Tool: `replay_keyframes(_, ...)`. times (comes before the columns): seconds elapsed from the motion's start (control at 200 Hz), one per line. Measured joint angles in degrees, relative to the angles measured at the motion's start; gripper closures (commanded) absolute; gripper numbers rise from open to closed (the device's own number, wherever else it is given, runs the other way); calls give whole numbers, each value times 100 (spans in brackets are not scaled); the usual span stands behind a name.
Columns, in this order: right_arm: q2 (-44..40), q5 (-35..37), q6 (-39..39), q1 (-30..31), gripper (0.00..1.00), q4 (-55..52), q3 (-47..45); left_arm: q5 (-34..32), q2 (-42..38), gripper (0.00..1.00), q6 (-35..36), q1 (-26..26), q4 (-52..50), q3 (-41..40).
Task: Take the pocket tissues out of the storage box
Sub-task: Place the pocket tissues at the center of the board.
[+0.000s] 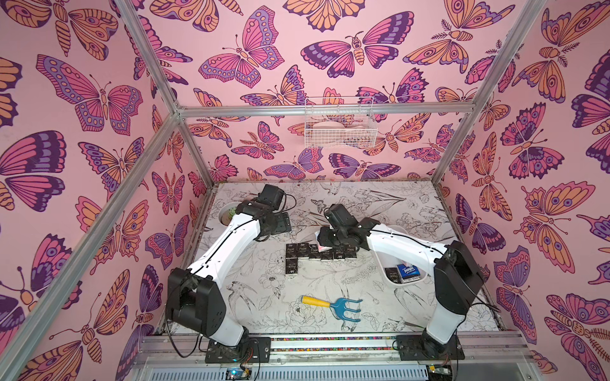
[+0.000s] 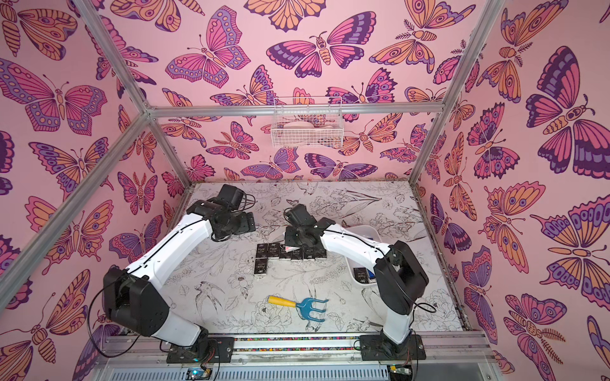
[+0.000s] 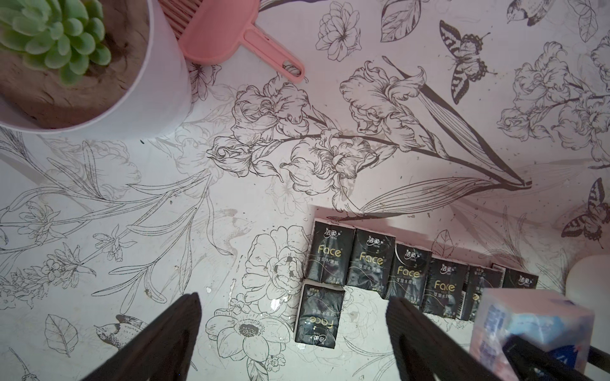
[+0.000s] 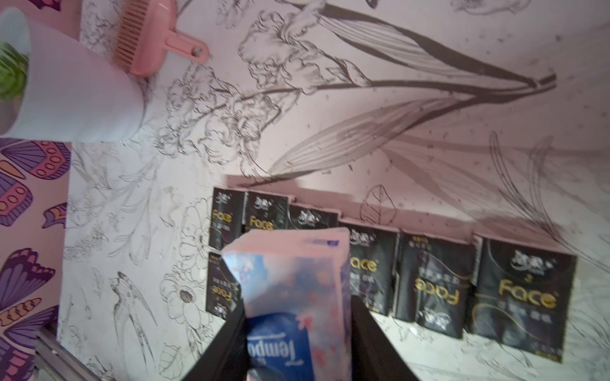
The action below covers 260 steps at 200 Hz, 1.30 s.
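Right wrist view: blurred Tempo packet [image 4: 290,290] partly hides black packets [image 4: 521,290].

- Black pocket tissues [image 2: 290,254] lie in a touching row on the desk [image 2: 231,297], with one more just near of the row's left end.
- The right gripper [image 2: 289,245] hangs over the row, a pale packet [image 2: 286,248] at its jaws.
- The storage box [image 2: 371,232] lies right of the row, half hidden under the right arm.
- The left gripper [image 2: 246,226] hovers just left of the row.
- A blue rake [image 2: 308,306] lies nearer.
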Motion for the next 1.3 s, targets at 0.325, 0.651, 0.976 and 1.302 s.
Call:
replay_keyframes(0.325, 1554, -282, -13, 0, 52, 1327, 885, -50, 22, 6, -111, 103, 2, -9)
replay_keyframes(0.651, 2411, -516, 33, 2, 52, 2111, 1484, -111, 31, 6, -153, 197, 0, -151)
replay_keyframes(0.976, 2962, -595, 420, 2, 51, 2736, 1569, -111, 31, 6, -153, 210, 0, -166)
replay_keyframes(1.302, 3220, -702, 673, 2, 48, 2765, 1766, -111, 31, 6, -151, 238, 0, -184)
